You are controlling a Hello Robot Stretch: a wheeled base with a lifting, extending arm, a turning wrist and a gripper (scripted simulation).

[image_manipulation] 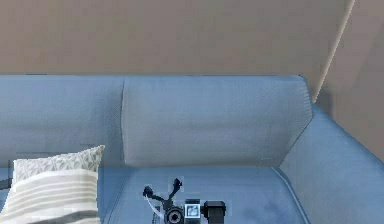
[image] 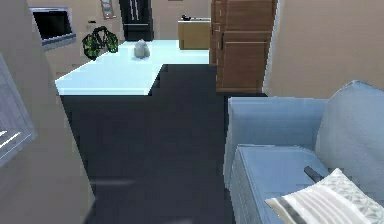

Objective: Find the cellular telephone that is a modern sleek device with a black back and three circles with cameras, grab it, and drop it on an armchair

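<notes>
Jaw state: we cannot tell. Gripper (image_manipulation: 163, 192) shows against sofa (image_manipulation: 210, 120) seat cushion; whether it holds anything, we cannot tell. Just right of fingers: white marker square (image_manipulation: 191, 210). Left of gripper, on same seat: striped pillow (image_manipulation: 55, 185). Beyond gripper: back cushions, then tan wall (image_manipulation: 150, 35). In forward view we see dark sliver (image: 313, 173) on seat at pillow's far edge; whether it is phone, we cannot tell. Well away from sofa: dark floor (image: 150, 130), pale blue counter (image: 110, 72), plant (image: 100, 42), wooden cabinet (image: 245, 45).
</notes>
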